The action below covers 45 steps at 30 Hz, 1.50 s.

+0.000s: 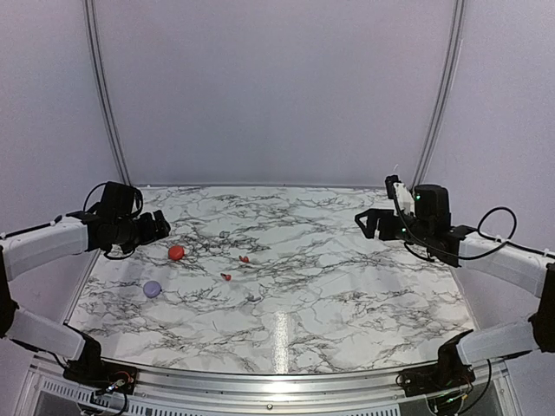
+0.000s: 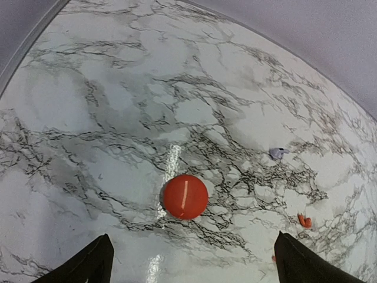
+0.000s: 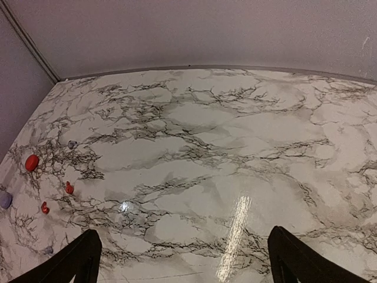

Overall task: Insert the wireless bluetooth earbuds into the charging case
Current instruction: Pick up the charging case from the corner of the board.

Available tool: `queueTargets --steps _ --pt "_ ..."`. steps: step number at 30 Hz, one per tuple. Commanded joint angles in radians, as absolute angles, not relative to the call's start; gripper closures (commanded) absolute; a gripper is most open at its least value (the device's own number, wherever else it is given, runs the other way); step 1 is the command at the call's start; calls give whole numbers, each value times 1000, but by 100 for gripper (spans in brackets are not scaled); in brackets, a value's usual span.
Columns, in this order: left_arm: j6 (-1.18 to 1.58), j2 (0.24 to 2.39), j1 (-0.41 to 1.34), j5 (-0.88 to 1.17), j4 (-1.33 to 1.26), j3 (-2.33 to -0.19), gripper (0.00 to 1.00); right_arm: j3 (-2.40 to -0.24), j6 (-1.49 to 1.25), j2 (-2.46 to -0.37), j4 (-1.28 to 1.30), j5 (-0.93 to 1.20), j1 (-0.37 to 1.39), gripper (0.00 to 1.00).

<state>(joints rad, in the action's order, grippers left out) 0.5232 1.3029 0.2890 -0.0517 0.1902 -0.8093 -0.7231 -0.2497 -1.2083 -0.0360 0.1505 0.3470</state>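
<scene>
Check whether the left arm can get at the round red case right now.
Probably yes. The left gripper hangs open close to the red case, which lies straight ahead in the left wrist view with nothing lying in between.

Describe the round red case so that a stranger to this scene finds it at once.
On the left half of the marble table, close to the left gripper, lies the round red case. The lilac disc nearer the arm bases shares its shape, not its colour; the red earbuds to its right are far smaller.
</scene>
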Motion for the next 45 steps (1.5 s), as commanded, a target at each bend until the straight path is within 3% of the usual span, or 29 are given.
queueTargets --steps 1,9,25,45 --pt "647 1203 285 -277 204 -757 1 -732 -273 -1173 -30 92 352 2" --pt "546 1110 285 -208 293 -741 1 -717 -231 -1157 -67 160 348 2" --pt "705 1195 305 -169 371 -606 1 -679 -197 -1153 -102 313 345 1" --pt "596 1434 435 -204 373 -635 39 -669 -216 -1174 -131 377 344 1"
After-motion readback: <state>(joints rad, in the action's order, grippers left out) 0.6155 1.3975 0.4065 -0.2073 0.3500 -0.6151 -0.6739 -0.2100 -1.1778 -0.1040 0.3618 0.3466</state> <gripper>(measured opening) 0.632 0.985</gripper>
